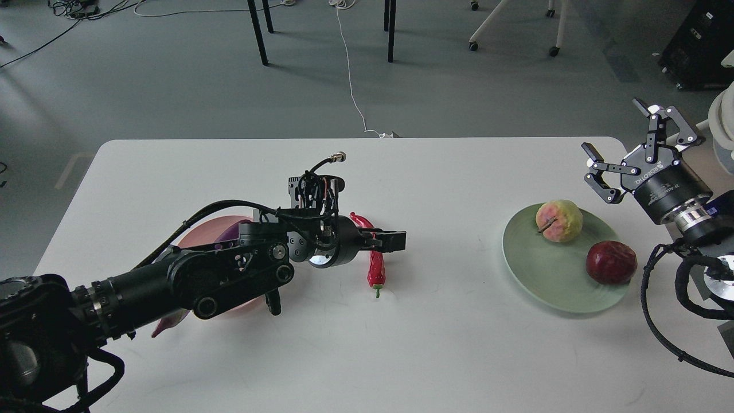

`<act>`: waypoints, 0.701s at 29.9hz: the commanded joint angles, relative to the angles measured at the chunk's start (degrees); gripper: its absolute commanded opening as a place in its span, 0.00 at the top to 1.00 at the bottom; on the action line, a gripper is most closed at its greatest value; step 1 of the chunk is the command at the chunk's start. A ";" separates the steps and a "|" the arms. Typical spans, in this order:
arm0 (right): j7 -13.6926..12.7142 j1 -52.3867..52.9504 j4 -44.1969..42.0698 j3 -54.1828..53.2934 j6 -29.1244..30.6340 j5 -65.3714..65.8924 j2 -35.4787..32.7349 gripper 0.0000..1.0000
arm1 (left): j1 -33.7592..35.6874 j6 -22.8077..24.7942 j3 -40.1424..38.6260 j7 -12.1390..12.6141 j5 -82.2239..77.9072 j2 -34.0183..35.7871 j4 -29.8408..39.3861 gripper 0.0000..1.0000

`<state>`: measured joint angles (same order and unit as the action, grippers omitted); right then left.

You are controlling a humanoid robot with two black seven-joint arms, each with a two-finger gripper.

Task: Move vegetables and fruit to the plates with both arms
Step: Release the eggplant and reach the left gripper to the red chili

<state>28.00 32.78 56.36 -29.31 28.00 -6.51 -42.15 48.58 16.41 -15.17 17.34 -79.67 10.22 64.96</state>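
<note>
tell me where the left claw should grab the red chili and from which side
Grip the red chili pepper across its thick middle, coming down at a slant from the left. It lies flat on the white table, long axis running away from the robot, green stem nearest, so the fingers should close left-right across it. The left claw is already over it.

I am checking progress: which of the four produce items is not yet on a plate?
The red chili pepper. It lies on the bare table, under the left hand. Both round fruits sit on the green plate; the eggplant lies across the pink plate.
</note>
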 commanded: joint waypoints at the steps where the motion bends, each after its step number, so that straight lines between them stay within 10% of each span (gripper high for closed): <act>1: 0.00 0.00 -0.11 -0.04 0.00 0.01 0.13 0.01 | 0.29 -0.24 0.32 1.29 -0.22 -0.03 -1.06 0.01; 21: 0.00 -0.26 -0.02 -0.13 0.00 0.01 0.05 0.01 | 2.66 -0.06 4.96 3.40 -6.20 -6.44 -6.59 0.01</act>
<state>28.00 32.53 56.31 -29.44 28.00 -6.50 -41.98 50.13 16.27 -12.18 20.89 -85.57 4.17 59.81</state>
